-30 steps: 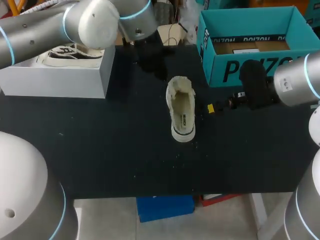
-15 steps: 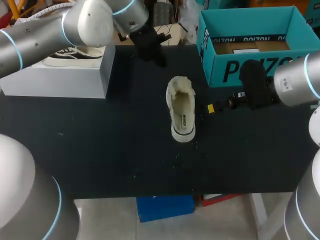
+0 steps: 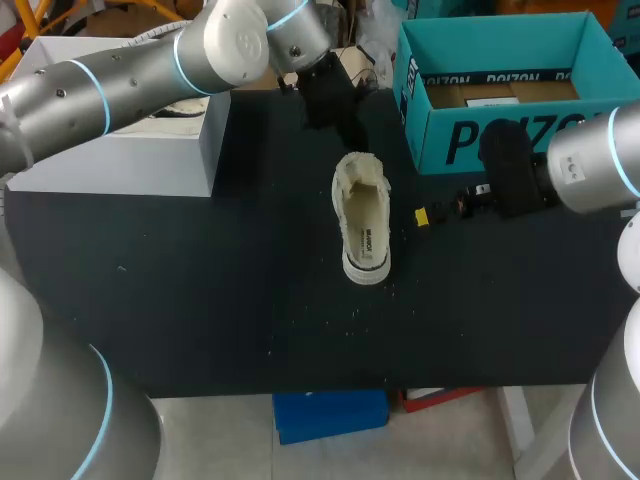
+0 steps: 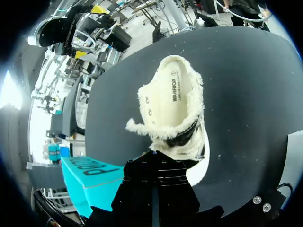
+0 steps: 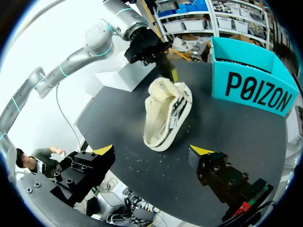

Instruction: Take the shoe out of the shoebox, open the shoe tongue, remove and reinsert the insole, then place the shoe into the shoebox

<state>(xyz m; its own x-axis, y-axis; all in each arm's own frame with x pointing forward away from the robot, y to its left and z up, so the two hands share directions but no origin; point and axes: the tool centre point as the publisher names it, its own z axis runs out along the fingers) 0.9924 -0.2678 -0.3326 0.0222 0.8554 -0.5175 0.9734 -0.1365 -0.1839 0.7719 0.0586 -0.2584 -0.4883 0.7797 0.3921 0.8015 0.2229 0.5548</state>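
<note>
A cream shoe (image 3: 364, 222) with frayed edges and a dark side stripe lies sole-down mid-table, its opening facing up. My left gripper (image 3: 347, 128) hangs shut and empty just beyond the shoe's far end. In the left wrist view the shoe (image 4: 174, 112) lies right ahead of my left gripper (image 4: 154, 158), whose shut fingers are in view. My right gripper (image 3: 421, 216) stays to the right of the shoe, apart from it. In the right wrist view my right gripper (image 5: 152, 150) stands wide open with the shoe (image 5: 165, 111) ahead of it. The teal shoebox (image 3: 500, 140) stands open at the back right.
A white box (image 3: 120, 155) sits at the back left, with another shoe (image 3: 185, 108) on it mostly hidden by my left arm. In the right wrist view the teal shoebox (image 5: 253, 90) stands beyond and to one side of the shoe.
My left arm has swung right, from beside the white box to just behind the shoe's far end. The right arm and the shoe have not moved.
</note>
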